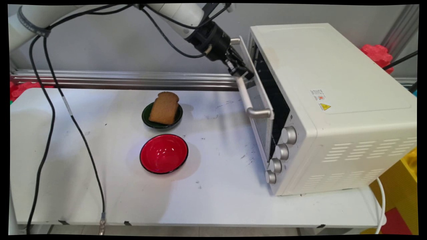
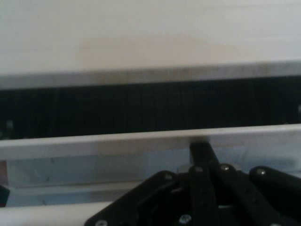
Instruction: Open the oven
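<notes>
Reaching from upper left, pincer [image 1: 241, 71] at oven door [image 1: 263, 110] handle [image 1: 247, 98]; grip state indiscernible.

Showing a yellow triangular warning sign [image 1: 325, 107] on the oven's [image 1: 340, 100] top; adjacent label text [image 1: 318, 94] illegible.

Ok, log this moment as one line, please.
pincer at oven door handle | oven door ajar | toast in green bowl | red bowl empty, nearer camera
</notes>
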Available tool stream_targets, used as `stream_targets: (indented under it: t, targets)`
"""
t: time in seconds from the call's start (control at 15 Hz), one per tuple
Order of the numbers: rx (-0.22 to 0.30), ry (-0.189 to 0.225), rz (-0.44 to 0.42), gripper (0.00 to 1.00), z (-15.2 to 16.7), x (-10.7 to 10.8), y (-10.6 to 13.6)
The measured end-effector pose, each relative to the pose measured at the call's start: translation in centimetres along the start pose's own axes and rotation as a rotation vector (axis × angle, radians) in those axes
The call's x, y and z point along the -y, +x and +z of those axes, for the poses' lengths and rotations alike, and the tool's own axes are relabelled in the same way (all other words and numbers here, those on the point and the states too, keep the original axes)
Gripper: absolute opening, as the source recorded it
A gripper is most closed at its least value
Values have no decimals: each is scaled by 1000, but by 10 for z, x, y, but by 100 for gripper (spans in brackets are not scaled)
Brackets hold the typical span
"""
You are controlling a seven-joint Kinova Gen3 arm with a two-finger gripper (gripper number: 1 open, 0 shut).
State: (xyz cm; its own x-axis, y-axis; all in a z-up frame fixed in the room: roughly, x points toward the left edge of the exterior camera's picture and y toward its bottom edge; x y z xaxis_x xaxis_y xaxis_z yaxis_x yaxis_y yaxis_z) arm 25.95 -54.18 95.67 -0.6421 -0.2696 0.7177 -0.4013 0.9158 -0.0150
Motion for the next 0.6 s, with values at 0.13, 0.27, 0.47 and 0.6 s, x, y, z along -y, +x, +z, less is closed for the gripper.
stream_targets:
  t: [0.13, 0.27, 0.47, 0.6]
  targets:
    - [19, 1, -4, 0, -4, 0, -10]
    - [38, 0, -6, 0, -8, 1, -20]
    - [64, 3, -12, 0, -14, 1, -34]
    - [79, 4, -14, 0, -17, 2, -42]
